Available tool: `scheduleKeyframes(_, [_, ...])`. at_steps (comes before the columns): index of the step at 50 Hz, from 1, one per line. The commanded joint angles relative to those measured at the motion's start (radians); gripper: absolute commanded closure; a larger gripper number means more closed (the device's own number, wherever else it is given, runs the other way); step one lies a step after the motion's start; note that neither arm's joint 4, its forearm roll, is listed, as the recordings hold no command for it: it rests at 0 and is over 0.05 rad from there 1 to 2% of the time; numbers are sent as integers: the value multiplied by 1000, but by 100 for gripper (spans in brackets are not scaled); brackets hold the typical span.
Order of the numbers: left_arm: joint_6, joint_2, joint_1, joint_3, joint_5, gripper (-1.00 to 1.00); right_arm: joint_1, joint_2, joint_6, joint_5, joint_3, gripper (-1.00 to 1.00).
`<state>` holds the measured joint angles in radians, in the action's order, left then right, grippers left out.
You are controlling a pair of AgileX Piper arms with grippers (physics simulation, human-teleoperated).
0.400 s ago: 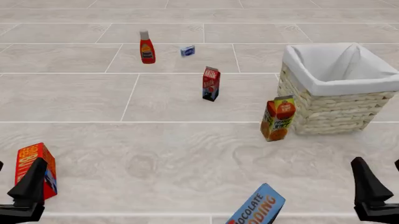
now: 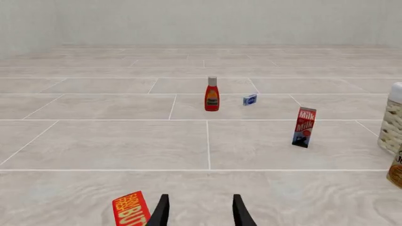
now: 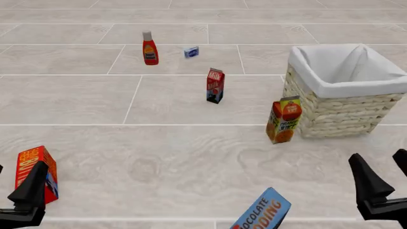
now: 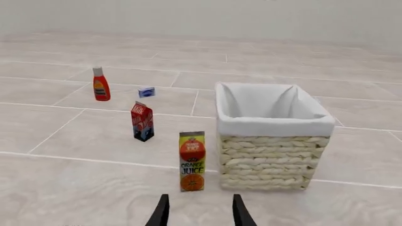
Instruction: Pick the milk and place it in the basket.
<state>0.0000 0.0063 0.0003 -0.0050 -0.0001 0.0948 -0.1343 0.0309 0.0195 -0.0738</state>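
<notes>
With both our left gripper (image 2: 199, 212) and right gripper (image 4: 199, 212) spread and empty, the milk (image 3: 215, 85) stands untouched, well apart from the basket (image 3: 343, 102).

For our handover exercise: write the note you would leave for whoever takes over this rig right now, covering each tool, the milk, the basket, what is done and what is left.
Left tool: open, empty, low at the near left beside a red box.
Right tool: open, empty, at the near right.
Milk: upright on the table, mid-field, untouched, left of the basket.
Basket: far right, nothing seen inside; the juice stands at its near left corner.
Done: nothing yet.
Left: reach the milk, grasp it, lift it over the rim and release it. The right arm looks the nearer one; mind the juice.
</notes>
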Motion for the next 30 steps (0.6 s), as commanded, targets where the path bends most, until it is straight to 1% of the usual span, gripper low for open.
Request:
scheduleKeyframes(1, [0, 0, 0, -2, 1, -100, 57, -148, 49, 18, -126, -100])
scheduleKeyframes(2, [0, 1, 0, -1, 1, -100, 76, -160, 53, 21, -138, -100])
scheduleKeyframes(4, [0, 0, 0, 1, 0, -100, 73, -200, 62, 26, -173, -100])
scheduleKeyframes(6, [0, 0, 0, -1, 1, -100, 94, -271, 93, 40, -206, -100])
scheduleKeyframes(7, [0, -1, 0, -2, 3, -100, 92, -286, 92, 38, -222, -100])
scheduleKeyframes(9, [0, -1, 0, -1, 2, -100, 108, -339, 114, 22, -267, -100])
scheduleKeyframes(10, [0, -1, 0, -1, 2, -100, 108, -339, 114, 22, -267, -100])
scheduleKeyframes(12, [0, -1, 0, -2, 3, -100, 101, -361, 130, 3, -307, -100])
scheduleKeyframes(14, [0, -1, 0, -2, 2, -100, 105, -384, 114, -19, -360, -100])
scheduleKeyframes(15, [0, -1, 0, -1, 2, -100, 93, -394, 103, -30, -391, -100])
scheduleKeyframes(17, [0, -1, 0, -2, 3, -100, 109, -434, 107, -48, -436, -100])
scheduleKeyframes(19, [0, -1, 0, -1, 2, -100, 119, -482, 130, -54, -465, -100])
scheduleKeyframes(20, [0, -1, 0, -1, 2, -100, 119, -483, 130, -54, -465, -100])
scheduleKeyframes(21, [0, 2, 0, -15, 13, -100, 136, -544, 125, -66, -502, -100])
scheduleKeyframes(22, [0, 1, 0, -15, 13, -100, 136, -545, 125, -66, -502, -100])
scheduleKeyframes(23, [0, 1, 0, -15, 13, -100, 137, -562, 140, -66, -513, -100])
scheduleKeyframes(27, [0, 1, 0, -15, 13, -100, 154, -661, 155, -77, -582, -100])
scheduleKeyframes(29, [0, 1, 0, -15, 13, -100, 172, -708, 135, -90, -616, -100])
scheduleKeyframes(30, [0, 1, 0, -15, 13, -100, 172, -708, 135, -90, -616, -100])
